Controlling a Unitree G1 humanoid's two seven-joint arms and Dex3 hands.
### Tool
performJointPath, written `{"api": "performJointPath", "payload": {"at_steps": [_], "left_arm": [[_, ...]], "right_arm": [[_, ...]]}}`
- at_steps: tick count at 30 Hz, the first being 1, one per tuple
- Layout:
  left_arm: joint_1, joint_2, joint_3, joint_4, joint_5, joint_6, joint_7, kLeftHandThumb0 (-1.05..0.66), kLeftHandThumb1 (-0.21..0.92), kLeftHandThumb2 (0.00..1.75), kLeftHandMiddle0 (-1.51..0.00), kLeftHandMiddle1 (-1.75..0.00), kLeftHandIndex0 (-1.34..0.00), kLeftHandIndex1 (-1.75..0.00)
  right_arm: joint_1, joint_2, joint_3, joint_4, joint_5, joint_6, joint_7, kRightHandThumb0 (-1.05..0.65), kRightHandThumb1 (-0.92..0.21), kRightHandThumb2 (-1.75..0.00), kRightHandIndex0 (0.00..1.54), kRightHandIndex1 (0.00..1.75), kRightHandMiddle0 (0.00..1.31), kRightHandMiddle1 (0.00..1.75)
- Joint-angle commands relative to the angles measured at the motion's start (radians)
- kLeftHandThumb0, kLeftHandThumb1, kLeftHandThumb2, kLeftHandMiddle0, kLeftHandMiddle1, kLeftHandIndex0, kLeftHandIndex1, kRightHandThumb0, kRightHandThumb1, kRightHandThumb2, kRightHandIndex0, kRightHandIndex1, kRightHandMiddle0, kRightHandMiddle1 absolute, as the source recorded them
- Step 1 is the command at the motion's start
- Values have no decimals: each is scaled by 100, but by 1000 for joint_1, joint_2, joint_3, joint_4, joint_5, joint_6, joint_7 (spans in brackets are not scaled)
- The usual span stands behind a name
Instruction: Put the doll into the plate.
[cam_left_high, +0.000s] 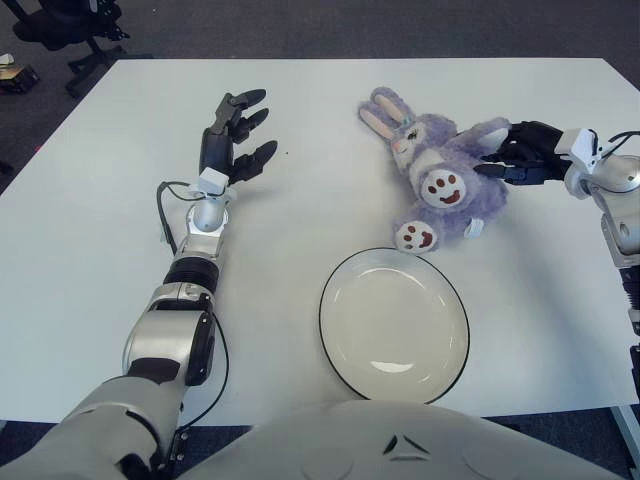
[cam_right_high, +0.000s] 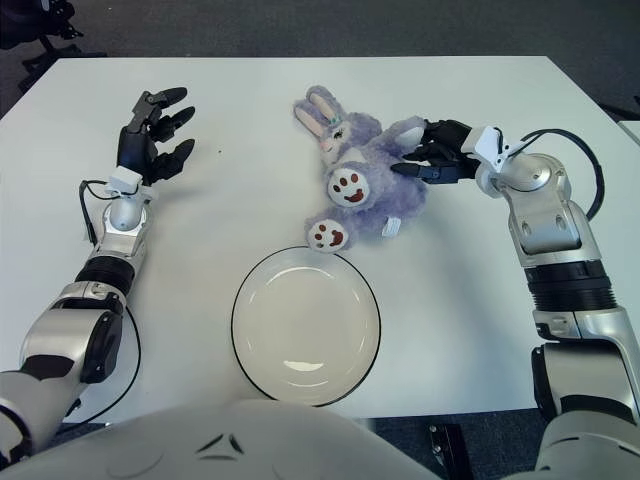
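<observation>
The doll (cam_left_high: 440, 175) is a purple plush bunny lying on its back on the white table, ears pointing far-left and brown-marked feet toward the plate. The white plate (cam_left_high: 394, 325) with a dark rim sits empty just in front of it, its far rim almost under the lower foot. My right hand (cam_right_high: 430, 152) reaches in from the right, with its dark fingers spread against the doll's arm and side. My left hand (cam_left_high: 235, 130) shows over the left part of the table with fingers spread, holding nothing.
The white table (cam_left_high: 90, 230) fills the view, and its far edge meets dark carpet. An office chair base (cam_left_high: 70, 40) stands on the floor beyond the far left corner. A black cable (cam_left_high: 165, 215) loops beside my left forearm.
</observation>
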Motion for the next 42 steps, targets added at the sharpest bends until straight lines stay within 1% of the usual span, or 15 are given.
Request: {"api": "performJointPath", "payload": {"at_steps": [1, 3, 5, 7, 17, 20, 23, 26, 32, 33, 35, 36, 42], "left_arm": [[17, -5, -1, 16, -1, 0, -11, -21, 92, 24, -82, -2, -41, -72], [17, -5, -1, 16, -1, 0, -11, -21, 92, 23, -82, -2, -41, -72], [16, -8, -1, 19, -13, 1, -24, -20, 92, 23, -82, -2, -41, -72], [15, -10, 1, 20, -20, 2, -33, -20, 92, 23, -82, -2, -41, -72], [14, -12, 5, 21, -28, 1, -47, -19, 92, 23, -82, -2, -41, -71], [14, -13, 5, 24, -30, 1, -52, -19, 92, 22, -82, -2, -41, -71], [14, -14, 5, 24, -29, 1, -54, -19, 92, 22, -82, -2, -41, -71], [14, -14, 6, 24, -28, 2, -54, -19, 92, 22, -82, -2, -41, -70], [14, -15, 7, 23, -28, 2, -55, -19, 92, 22, -82, -2, -42, -70], [15, -15, 6, 24, -28, 2, -56, -19, 92, 22, -82, -2, -42, -70], [16, -14, 6, 24, -28, 4, -58, -19, 92, 22, -82, -1, -42, -70], [16, -14, 6, 24, -28, 4, -58, -20, 92, 22, -82, -1, -42, -70], [16, -14, 8, 24, -28, 5, -60, -20, 92, 21, -82, -1, -42, -69]], "right_arm": [[13, -15, -21, -14, -16, -14, -3, -70, -92, -41, 42, 0, 36, 5], [13, -13, -24, -14, -20, -15, 0, -70, -92, -41, 42, 0, 36, 4], [30, -69, -17, -52, -123, -17, -41, -69, -92, -41, 43, 0, 36, 4], [39, -90, -18, -70, -173, -19, -59, -69, -92, -41, 43, 0, 37, 5], [48, -76, -36, -75, -203, -21, -59, -66, -92, -39, 43, 0, 39, 5], [49, -95, -39, -97, -302, 18, -128, -63, -92, -34, 43, 0, 41, 5], [46, -95, -48, -98, -349, 19, -171, -62, -92, -29, 39, 0, 41, 5], [39, -83, -74, -88, -359, 1, -219, -62, -92, -25, 36, 0, 40, 4], [40, -78, -78, -85, -365, -5, -230, -62, -92, -23, 35, 0, 39, 3], [41, -30, -123, -86, -337, -21, -305, -62, -92, -23, 35, 0, 39, 3], [44, 35, -182, -90, -302, -41, -402, -62, -92, -24, 35, 0, 36, 2], [45, 50, -195, -91, -296, -47, -426, -62, -92, -24, 36, 0, 36, 1], [59, 74, -209, -116, -306, -58, -469, -62, -92, -25, 34, 0, 34, 0]]}}
